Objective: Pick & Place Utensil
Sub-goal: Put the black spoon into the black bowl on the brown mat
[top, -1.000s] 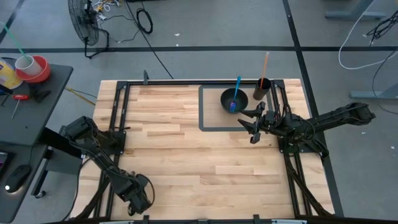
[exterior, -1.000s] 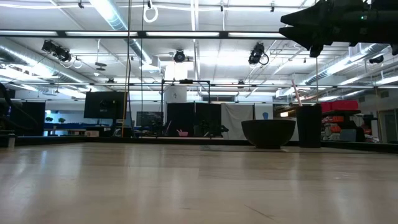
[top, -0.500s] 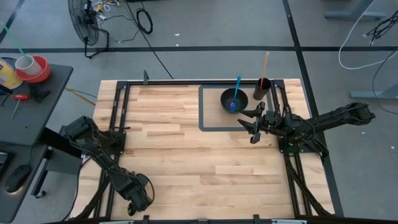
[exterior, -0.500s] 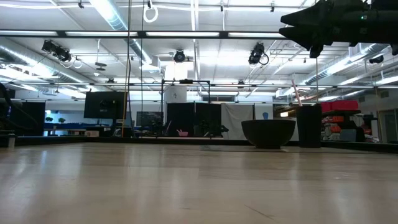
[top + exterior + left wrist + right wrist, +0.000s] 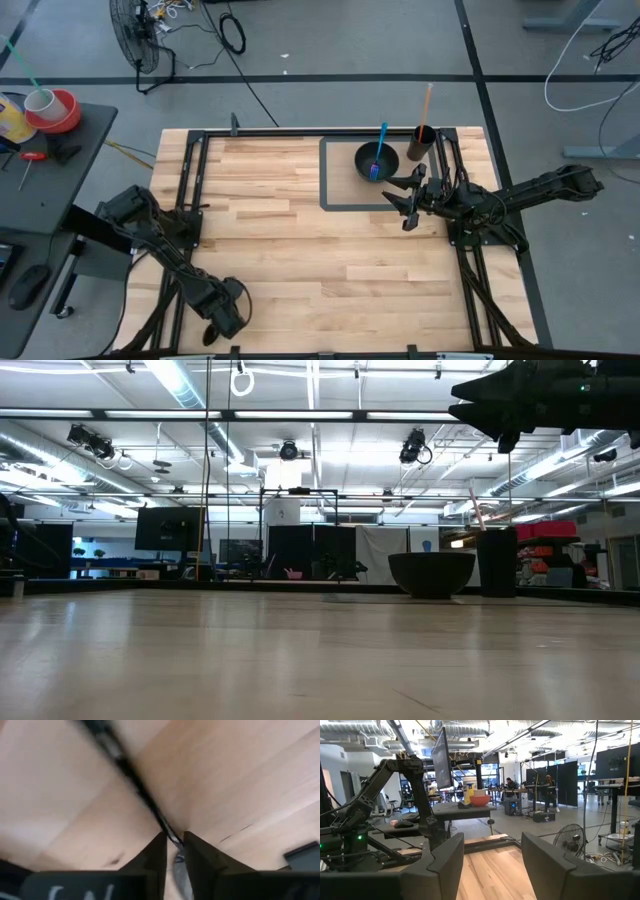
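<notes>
Right gripper (image 5: 408, 197) hangs above the table (image 5: 300, 250), fingers spread, grasping nothing, at 5 o'clock of the bowl (image 5: 377, 160). The blue utensil (image 5: 379, 150) rests in the bowl, handle leaning toward 12 o'clock. A cup (image 5: 420, 143) with a straw stands just beside the bowl at 3 o'clock. Left gripper (image 5: 222, 318) sits at the table's near-left edge, fingers nearly closed, empty.

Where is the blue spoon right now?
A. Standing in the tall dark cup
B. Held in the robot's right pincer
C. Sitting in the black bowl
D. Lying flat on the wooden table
C. In the high view, the blue spoon rests inside the round black bowl, its handle sticking out over the rim, while the right pincer is open, empty and apart from it.
</notes>
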`<state>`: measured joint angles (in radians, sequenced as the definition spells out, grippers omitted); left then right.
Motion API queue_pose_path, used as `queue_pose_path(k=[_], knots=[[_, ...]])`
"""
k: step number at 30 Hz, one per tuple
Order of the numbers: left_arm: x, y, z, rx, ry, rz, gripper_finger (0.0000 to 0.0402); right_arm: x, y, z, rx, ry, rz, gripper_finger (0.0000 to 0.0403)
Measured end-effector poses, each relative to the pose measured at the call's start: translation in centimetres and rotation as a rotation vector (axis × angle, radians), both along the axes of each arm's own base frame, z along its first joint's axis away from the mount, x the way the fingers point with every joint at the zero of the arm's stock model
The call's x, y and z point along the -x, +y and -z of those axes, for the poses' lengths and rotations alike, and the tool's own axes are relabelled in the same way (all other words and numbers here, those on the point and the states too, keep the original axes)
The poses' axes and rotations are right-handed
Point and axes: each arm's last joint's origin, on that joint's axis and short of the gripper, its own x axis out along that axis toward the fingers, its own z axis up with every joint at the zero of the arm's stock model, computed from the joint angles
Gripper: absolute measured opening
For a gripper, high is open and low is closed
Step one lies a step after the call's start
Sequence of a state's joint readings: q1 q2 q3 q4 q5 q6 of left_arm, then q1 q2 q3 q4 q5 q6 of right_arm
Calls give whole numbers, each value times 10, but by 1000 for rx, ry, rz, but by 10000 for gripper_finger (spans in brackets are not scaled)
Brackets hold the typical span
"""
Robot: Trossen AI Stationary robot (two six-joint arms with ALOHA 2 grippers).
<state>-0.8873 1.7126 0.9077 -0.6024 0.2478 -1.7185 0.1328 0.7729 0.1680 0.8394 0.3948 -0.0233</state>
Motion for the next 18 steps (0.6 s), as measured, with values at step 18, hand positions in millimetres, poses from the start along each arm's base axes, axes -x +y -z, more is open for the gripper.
queue_pose_path(k=[18], knots=[[-59,51,-5,-179,-290,166,36,-28,17,-7,118,47,-154,201]])
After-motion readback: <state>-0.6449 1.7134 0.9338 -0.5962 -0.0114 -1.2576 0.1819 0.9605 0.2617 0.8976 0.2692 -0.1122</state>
